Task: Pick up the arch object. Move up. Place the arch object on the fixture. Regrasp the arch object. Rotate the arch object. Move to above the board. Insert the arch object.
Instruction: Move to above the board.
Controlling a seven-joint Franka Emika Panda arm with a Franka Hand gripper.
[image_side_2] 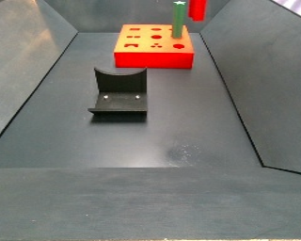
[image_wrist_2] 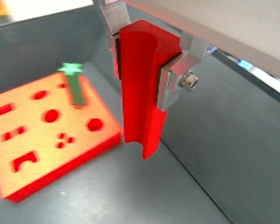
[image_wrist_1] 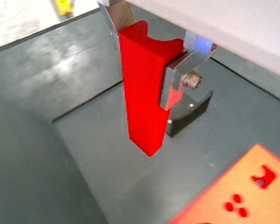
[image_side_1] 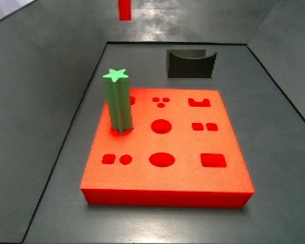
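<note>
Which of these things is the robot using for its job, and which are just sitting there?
For the job:
- the arch object, red, clamped in the gripper up in the air
- the fixture, on the floor
- the board, with holes

Just there:
- the green post, standing in the board

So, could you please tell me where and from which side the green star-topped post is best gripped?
Probably from straight above, pinching the upper shaft just under the star. The green post stands upright in the board, open space around it. The claw is busy, shut on the arch object held high.
</note>
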